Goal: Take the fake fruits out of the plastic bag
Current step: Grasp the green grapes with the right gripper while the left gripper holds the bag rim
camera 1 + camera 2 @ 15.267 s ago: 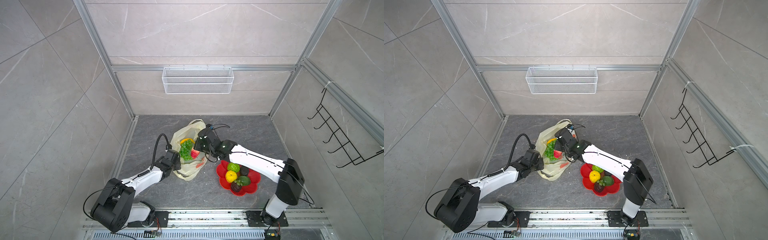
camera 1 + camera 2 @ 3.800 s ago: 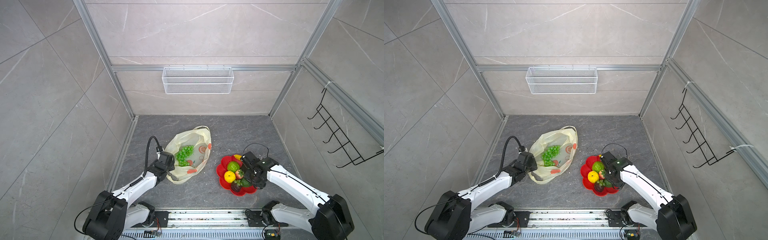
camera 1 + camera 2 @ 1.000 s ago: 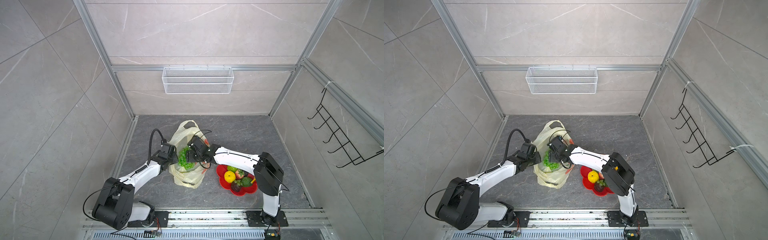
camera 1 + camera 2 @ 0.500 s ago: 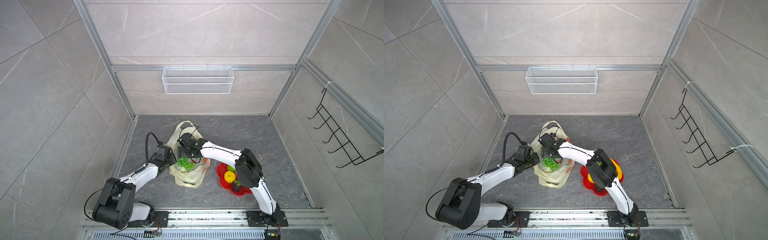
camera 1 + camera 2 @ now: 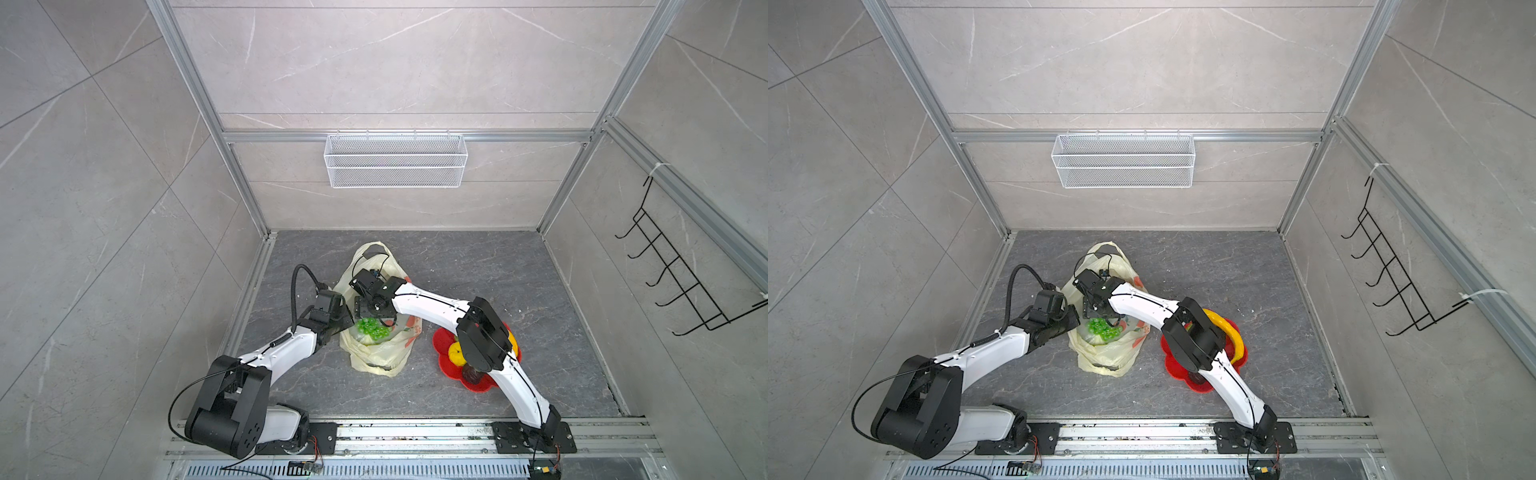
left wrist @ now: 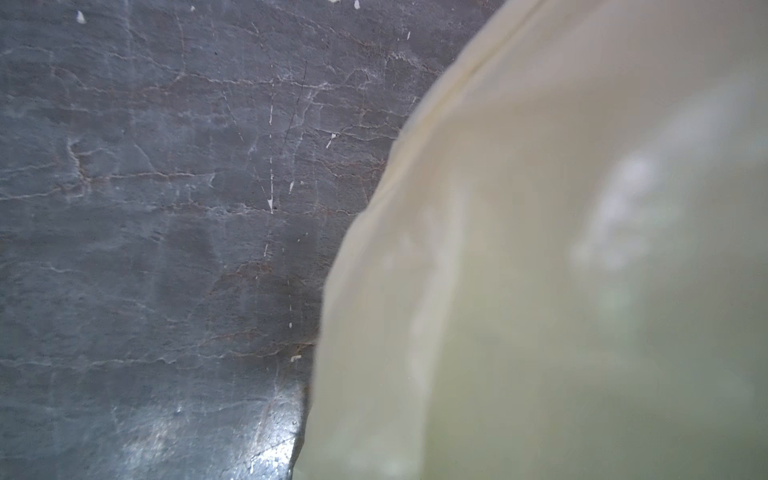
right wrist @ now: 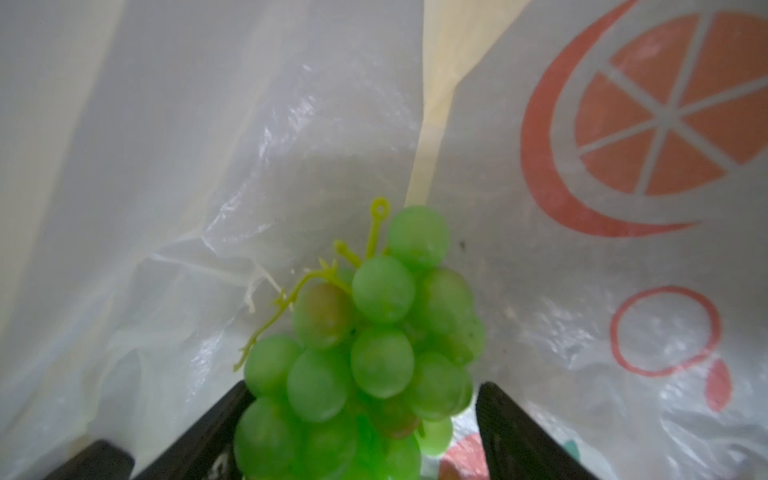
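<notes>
The pale-yellow plastic bag [image 5: 382, 353] [image 5: 1104, 353] lies mid-floor with its mouth held up. Inside it sits a green grape bunch [image 5: 372, 329] [image 5: 1103, 327], one of the fake fruits. My right gripper [image 5: 369, 312] [image 7: 365, 399] reaches into the bag, open, its black fingers [image 7: 224, 415] standing either side of the grapes [image 7: 374, 332] with a gap on one side. At the bag's left rim my left gripper [image 5: 348, 322] [image 5: 1073, 320] is shut on the plastic. Blurred bag plastic [image 6: 540, 291] hides its jaws in the left wrist view. Other fake fruits, a banana [image 5: 1229, 328] and a yellow citrus [image 5: 455, 351], lie outside it.
A red flower-shaped plate [image 5: 442, 343] [image 5: 1173, 365] holding the removed fruits sits right of the bag, partly under my right arm. A white wire basket [image 5: 395, 166] hangs on the back wall and a black hook rack [image 5: 681, 282] on the right wall. The floor is dark grey stone [image 6: 166, 208].
My right gripper has pushed deeper into the bag and down over the grape bunch, and its jaws have widened. The left gripper has kept its hold on the bag's rim.
</notes>
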`<act>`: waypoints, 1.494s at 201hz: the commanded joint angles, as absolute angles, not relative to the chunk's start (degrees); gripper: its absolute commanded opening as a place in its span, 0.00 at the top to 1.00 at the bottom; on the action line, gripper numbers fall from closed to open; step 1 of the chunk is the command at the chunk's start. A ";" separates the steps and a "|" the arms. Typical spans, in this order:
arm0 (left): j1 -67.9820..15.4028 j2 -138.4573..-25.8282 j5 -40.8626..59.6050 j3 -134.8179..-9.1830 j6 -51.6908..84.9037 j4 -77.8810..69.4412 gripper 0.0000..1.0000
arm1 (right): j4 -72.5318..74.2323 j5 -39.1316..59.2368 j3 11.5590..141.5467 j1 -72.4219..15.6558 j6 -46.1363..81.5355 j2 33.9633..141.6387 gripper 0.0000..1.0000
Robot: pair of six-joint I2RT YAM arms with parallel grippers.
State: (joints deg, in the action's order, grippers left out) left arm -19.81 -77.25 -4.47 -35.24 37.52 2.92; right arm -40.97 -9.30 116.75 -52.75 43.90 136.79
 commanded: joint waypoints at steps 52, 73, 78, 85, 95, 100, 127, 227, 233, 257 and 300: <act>-19.37 -75.94 -4.68 -34.92 37.55 1.09 0.95 | -50.04 -13.09 128.21 -52.82 43.51 145.83 0.15; -19.47 -75.70 -4.79 -34.83 37.60 1.08 0.95 | -50.99 -13.01 130.33 -52.82 43.51 146.69 0.19; -19.46 -75.61 -4.83 -34.74 37.54 1.10 0.95 | -51.34 -13.00 130.96 -52.82 43.59 148.17 0.21; -19.42 -75.43 -4.99 -34.78 37.46 1.14 0.94 | -51.56 -12.79 131.42 -52.87 43.66 148.56 0.25; -19.45 -75.32 -5.18 -34.71 37.36 1.24 0.94 | -51.27 -12.36 131.25 -52.82 43.68 148.40 0.30; -19.43 -75.24 -5.35 -34.75 37.27 1.31 0.95 | -50.90 -12.17 130.97 -52.82 43.68 148.05 0.32; -19.44 -75.38 -5.47 -34.84 37.31 1.50 0.95 | -47.00 -10.63 126.80 -52.80 43.34 144.35 0.42; -19.39 -76.02 -6.77 -35.19 37.18 2.12 0.95 | -31.78 -2.57 110.32 -51.64 42.03 130.61 0.53; -19.40 -76.16 -6.85 -35.19 37.13 2.24 0.95 | -31.14 -2.39 109.24 -51.53 41.88 129.70 0.53; -19.37 -76.54 -7.28 -35.35 37.18 2.51 0.95 | -26.72 -0.30 103.39 -50.69 41.49 125.43 0.53; -19.37 -76.68 -7.82 -35.62 37.07 2.80 0.95 | -17.24 3.89 91.14 -47.52 43.32 116.93 0.53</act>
